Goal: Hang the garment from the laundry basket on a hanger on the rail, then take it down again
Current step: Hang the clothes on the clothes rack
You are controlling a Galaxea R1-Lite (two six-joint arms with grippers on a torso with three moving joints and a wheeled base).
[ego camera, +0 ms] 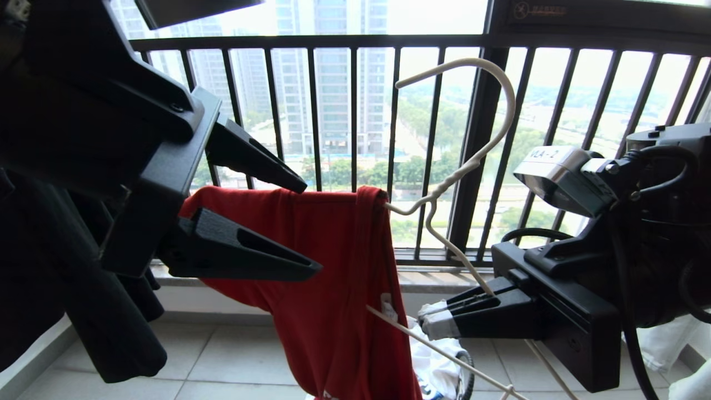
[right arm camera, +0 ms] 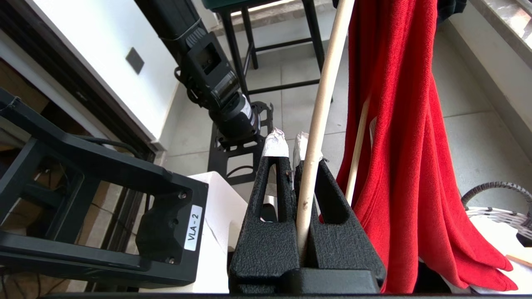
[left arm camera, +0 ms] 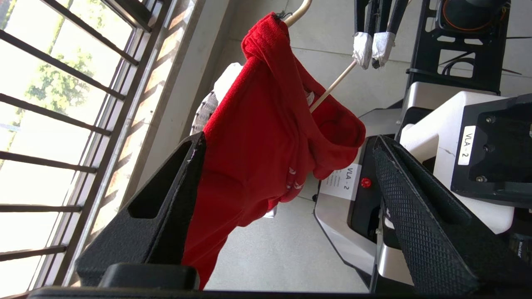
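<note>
The red short-sleeved cotton T-shirt (ego camera: 333,266) drapes limp from one arm of the thin whitish wire hanger (ego camera: 472,161), soft, light and apt to slide off (best taken at the collar). The right claw (ego camera: 430,322) is clamped on the hanger's other arm; the left claw (ego camera: 311,228) gapes wide beside the shirt, holding nothing.

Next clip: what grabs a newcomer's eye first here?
The red T-shirt draped over one shoulder of the pale wire hanger, mid-air before the black window railing. The right gripper clamps the hanger's wire, while the left gripper gapes open beside the shirt.
</note>
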